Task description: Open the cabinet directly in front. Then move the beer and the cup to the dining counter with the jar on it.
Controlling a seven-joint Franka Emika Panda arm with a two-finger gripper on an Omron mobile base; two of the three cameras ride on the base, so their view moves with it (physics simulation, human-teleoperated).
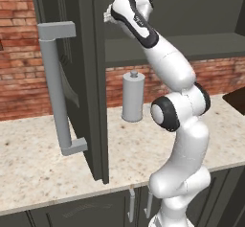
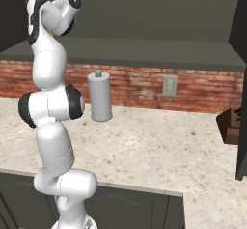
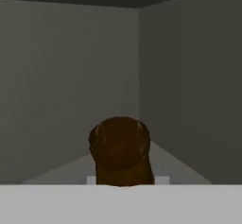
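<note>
gripper [image 3: 121, 183]: closed narrow on slim brown glass beer bottle [image 3: 121, 152] | bottle seen dead ahead between fingertips, long axis upright, inside open dark grey-green wall cabinet [image 1: 91, 77] | retreat judged straight back out

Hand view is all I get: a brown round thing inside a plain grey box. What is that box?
Observer: It is the inside of the cabinet on the wall. One door, with a long grey bar handle, stands swung open. The brown thing is the beer.
Operator: What lies under the cabinet?
Observer: A beige speckled counter, with a tall grey canister standing on it in front of a brick wall.
Operator: Anything else on that wall?
Observer: A pale outlet plate, to the right of the canister in the right base view.
</note>
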